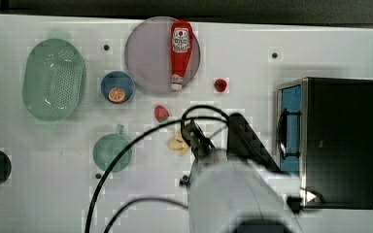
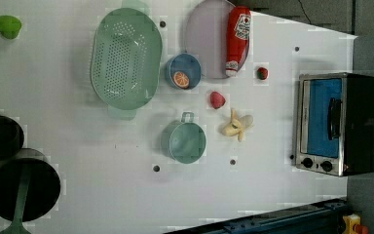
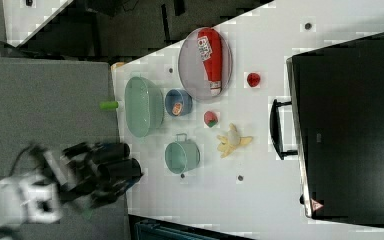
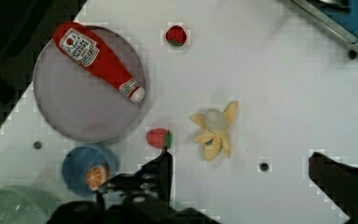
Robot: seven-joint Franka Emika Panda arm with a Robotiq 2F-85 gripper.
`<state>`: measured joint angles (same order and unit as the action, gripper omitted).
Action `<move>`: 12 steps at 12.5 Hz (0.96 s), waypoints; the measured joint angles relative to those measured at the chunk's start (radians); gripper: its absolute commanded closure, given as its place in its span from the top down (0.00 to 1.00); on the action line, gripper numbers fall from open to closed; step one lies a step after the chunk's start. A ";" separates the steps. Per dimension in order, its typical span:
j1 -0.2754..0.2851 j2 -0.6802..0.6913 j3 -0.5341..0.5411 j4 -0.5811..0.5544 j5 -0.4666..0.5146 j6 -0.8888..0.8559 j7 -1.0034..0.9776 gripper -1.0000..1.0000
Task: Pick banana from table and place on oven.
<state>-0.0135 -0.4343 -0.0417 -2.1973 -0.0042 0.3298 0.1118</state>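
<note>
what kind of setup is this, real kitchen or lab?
Most likely a lab tabletop rig staged as a play kitchen. A white table with small dark dots carries toy food, such as a peeled banana and strawberries, beside a small toaster oven, and a robot arm reaches over it.

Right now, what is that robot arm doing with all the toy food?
The robot's gripper is open and holds nothing. It hangs above the white table, over a peeled toy banana it is meant to pick up. The banana lies on the table beside a strawberry. It has not yet been lifted onto the oven.
</note>
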 measured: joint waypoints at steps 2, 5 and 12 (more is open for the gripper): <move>0.003 0.090 0.007 -0.100 0.006 0.133 0.003 1.00; 0.011 0.248 0.035 -0.248 -0.019 0.342 0.012 1.00; 0.003 0.568 0.056 -0.297 -0.022 0.591 0.015 1.00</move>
<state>-0.0103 0.1340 0.0139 -2.4941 -0.0266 0.9204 0.1266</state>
